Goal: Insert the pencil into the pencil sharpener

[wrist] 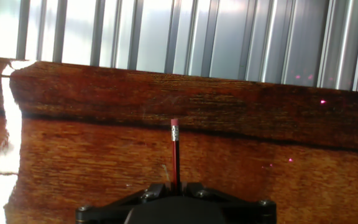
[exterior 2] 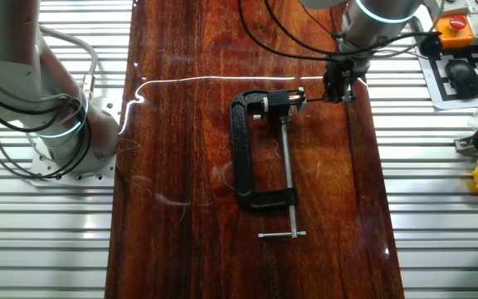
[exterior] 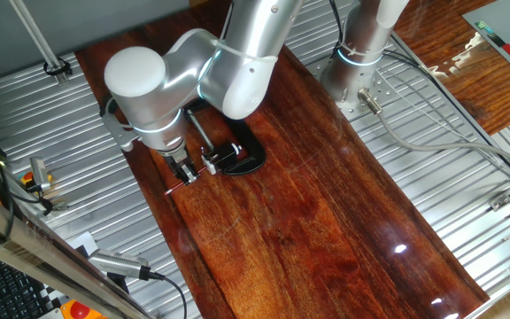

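A dark wooden bench carries a black clamp gripping the pencil sharpener. Beside it, the fingers are closed on the red pencil, which is held level above the wood.

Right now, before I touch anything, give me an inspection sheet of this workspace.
Surface: dark wooden board on ribbed metal table, glossy with light glare.
Job's things: red pencil held in the end effector, eraser end pointing away; pencil sharpener fixed in the clamp, small and hard to make out.
Clutter: black C-clamp lying flat on the board.
End effector: shut on the pencil, just beside the clamp's jaw end.
Cables: black cables hanging from the arm, above the board.
Surroundings: second arm's base; keyboard and an orange-and-red button box off the board.
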Motion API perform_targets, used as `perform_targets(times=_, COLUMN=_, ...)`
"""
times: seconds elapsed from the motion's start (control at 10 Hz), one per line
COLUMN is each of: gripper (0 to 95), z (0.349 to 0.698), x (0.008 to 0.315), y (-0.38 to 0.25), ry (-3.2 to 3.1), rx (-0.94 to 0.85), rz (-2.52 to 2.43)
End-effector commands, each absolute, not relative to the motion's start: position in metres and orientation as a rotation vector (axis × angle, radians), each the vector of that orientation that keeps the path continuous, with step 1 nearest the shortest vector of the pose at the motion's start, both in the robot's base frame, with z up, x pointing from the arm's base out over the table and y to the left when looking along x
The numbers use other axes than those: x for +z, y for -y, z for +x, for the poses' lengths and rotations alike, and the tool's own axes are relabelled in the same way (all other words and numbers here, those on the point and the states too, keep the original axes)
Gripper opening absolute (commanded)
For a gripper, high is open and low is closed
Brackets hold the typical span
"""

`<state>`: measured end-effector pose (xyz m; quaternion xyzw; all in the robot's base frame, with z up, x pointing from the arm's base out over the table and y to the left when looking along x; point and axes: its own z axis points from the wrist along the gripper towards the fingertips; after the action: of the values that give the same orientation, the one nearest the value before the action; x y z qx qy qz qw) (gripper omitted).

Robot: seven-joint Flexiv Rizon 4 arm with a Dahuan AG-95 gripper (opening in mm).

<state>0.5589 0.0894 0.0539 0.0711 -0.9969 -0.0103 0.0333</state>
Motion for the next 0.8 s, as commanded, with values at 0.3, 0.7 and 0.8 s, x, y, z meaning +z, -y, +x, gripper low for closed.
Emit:
perform_targets(times=0.3, gripper=0.0, z=0.5537, x=0.0543, y=-0.0891, ry=3.067, rx=-0.033, rz=0.220)
perform_targets(times=0.7, gripper=0.0, z=0.5517, x=0.0559, y=-0.0879, ry=3.069, rx=-0.039, rz=0.223)
perform_targets(times=0.8, gripper=0.0, z=0.5506, x=0.0556, y=-0.0877, ry=3.070, rx=-0.041, rz=0.223)
